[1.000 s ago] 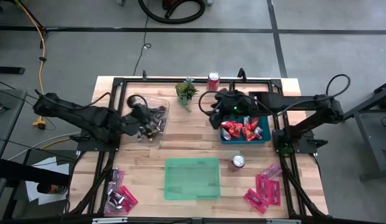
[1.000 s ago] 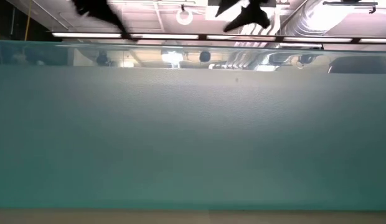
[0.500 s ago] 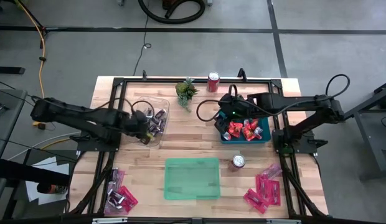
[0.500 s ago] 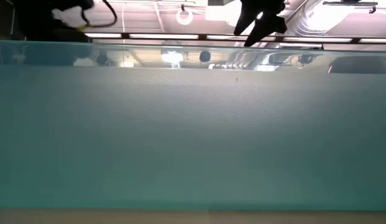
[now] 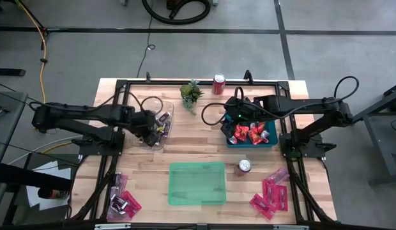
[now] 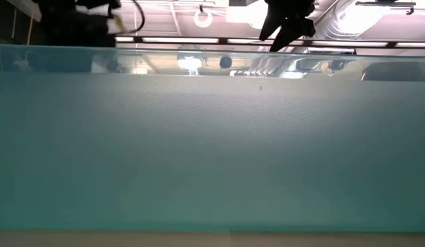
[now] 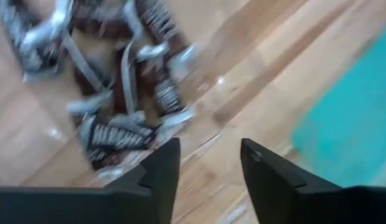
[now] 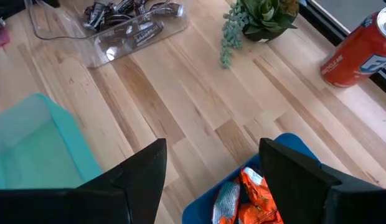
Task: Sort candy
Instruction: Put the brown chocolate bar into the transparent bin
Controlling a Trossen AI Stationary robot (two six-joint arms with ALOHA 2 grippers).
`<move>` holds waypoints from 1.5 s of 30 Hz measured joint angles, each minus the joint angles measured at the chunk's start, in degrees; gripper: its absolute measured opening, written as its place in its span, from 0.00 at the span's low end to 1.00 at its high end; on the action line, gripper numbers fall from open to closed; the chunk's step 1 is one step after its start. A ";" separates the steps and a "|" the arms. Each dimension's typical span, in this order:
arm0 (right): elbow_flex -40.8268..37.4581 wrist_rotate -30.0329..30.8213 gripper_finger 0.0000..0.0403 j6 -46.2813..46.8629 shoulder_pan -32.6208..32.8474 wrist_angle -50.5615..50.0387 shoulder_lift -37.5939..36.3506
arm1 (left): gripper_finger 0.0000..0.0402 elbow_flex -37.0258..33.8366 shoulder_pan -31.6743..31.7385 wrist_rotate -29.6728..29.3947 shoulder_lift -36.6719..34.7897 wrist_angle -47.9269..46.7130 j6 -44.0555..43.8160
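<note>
A clear tray at the table's left holds several brown-and-silver candy bars. My left gripper hangs over them, pointing steeply down. In the left wrist view it is open, with nothing between the fingers, and the bars lie just past their tips. My right gripper stands open above the left end of a blue tray that holds red-orange packets. In its wrist view the gripper is clear of the packets. Pink packets lie loose at the near right and near left.
A green tray sits at the near middle, and its wall fills the low view. One red soda can stands at the far edge and another right of the green tray. A small green plant stands at the far middle.
My left gripper has come down over the clear tray and rolled about its wrist as the arm swung. My right gripper has tipped further down over the blue tray's left end.
</note>
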 joint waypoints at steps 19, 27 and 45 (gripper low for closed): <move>0.00 -7.28 0.62 -1.60 0.02 -1.40 0.00 | 0.51 11.48 -40.46 4.97 7.20 -13.91 -42.29; 0.00 -7.13 0.62 -3.09 -0.13 -1.05 0.00 | 0.51 11.48 -46.72 17.13 24.70 -18.10 -37.96; 0.00 -6.69 0.62 -4.11 -0.13 -0.31 0.00 | 0.51 -1.19 -44.75 25.49 31.92 -4.76 -34.44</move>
